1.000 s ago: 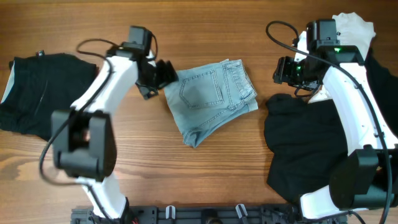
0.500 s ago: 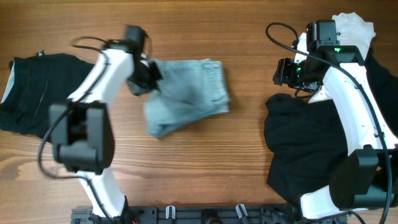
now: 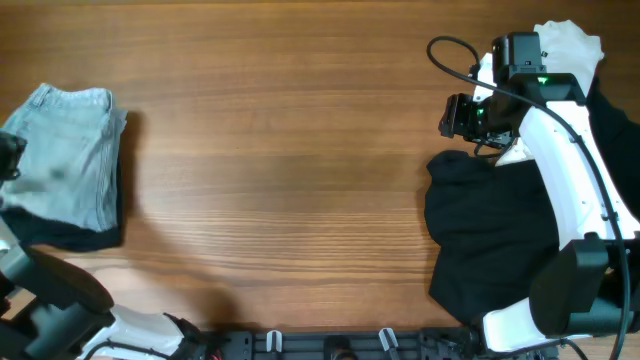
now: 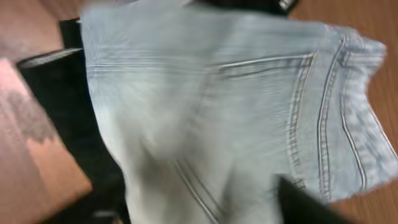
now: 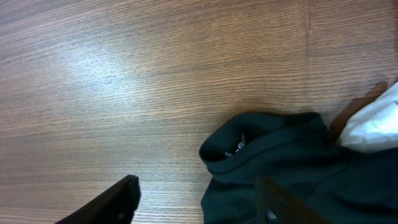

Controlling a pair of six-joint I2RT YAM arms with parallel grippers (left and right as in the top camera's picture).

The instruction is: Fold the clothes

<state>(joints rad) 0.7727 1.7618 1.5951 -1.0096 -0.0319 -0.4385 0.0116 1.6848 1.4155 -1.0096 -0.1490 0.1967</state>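
The folded light-blue denim shorts (image 3: 65, 150) lie on a folded black garment (image 3: 70, 238) at the table's far left. They fill the blurred left wrist view (image 4: 217, 112), with the black garment (image 4: 74, 124) beneath them. My left gripper (image 3: 6, 160) is at the left edge against the shorts; one dark finger shows in its wrist view, and it is open. My right gripper (image 3: 455, 115) is open and empty (image 5: 196, 183), hovering over the wood at the edge of a black garment (image 5: 273, 162).
A pile of black clothes (image 3: 490, 230) covers the right side of the table. A white garment (image 3: 570, 40) lies at the back right and shows in the right wrist view (image 5: 373, 121). Bare wood lies between the two piles.
My left gripper has swept the denim shorts from the table's middle to the far left, onto the black garment. The right arm has not moved.
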